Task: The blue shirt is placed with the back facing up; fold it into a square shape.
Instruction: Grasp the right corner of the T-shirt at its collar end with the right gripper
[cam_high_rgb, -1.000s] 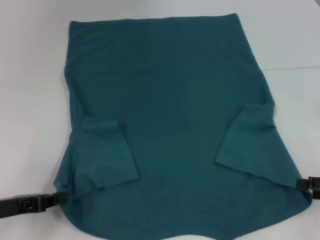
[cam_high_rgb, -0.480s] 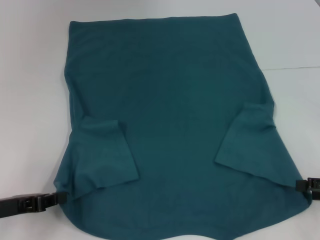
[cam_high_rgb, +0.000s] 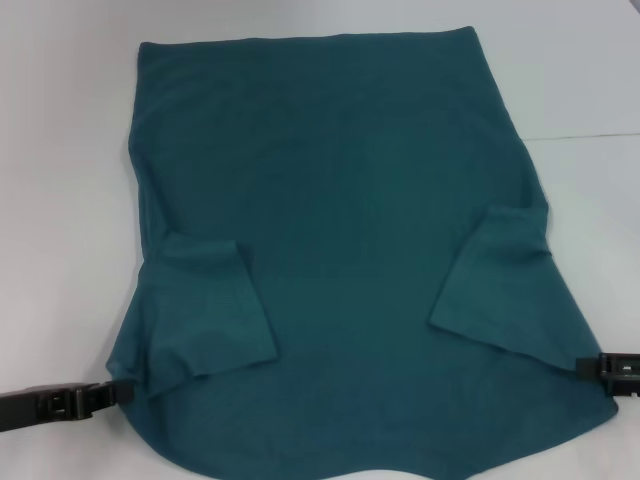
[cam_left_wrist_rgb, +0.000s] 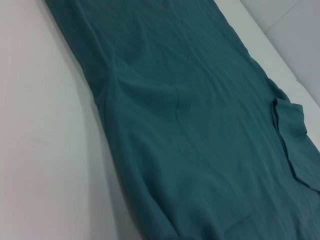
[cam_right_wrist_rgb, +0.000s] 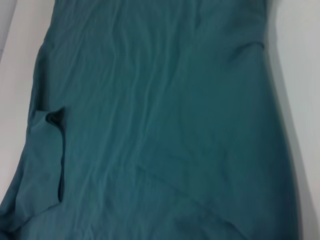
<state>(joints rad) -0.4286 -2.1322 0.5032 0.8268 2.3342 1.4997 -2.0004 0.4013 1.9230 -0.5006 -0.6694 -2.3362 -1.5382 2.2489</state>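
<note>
Jaw state is something I cannot tell for either gripper: each shows only as a black body meeting the cloth edge, with the tips hidden against or under the fabric. My left gripper (cam_high_rgb: 118, 393) sits at about 8 o'clock in the head view, touching the near left corner of the dark teal-blue soft cotton short-sleeved shirt (cam_high_rgb: 340, 200). My right gripper (cam_high_rgb: 588, 368) is at about 4 o'clock, touching the near right corner.

That shirt lies spread over the pale grey table top (cam_high_rgb: 60, 150), plain side up, filling the middle of the view from 12 o'clock down past 6 o'clock. Both short sleeves are already turned inward onto the body: the left sleeve flap (cam_high_rgb: 205, 310) at roughly 7 o'clock, the right sleeve flap (cam_high_rgb: 500, 280) at roughly 4 o'clock. From the wrist views I see the same cloth (cam_left_wrist_rgb: 190, 125) (cam_right_wrist_rgb: 165, 115) lying fairly flat with soft wrinkles.

I judge the sleeve folds done and the lengthwise fold not yet made; the garment is long, not square. What remains, as I read it, is bringing the near edge over toward the far hem at 12 o'clock, possibly more than once, then squaring it.

No containers appear anywhere; my left gripper most likely holds the shirt's near left corner.
</note>
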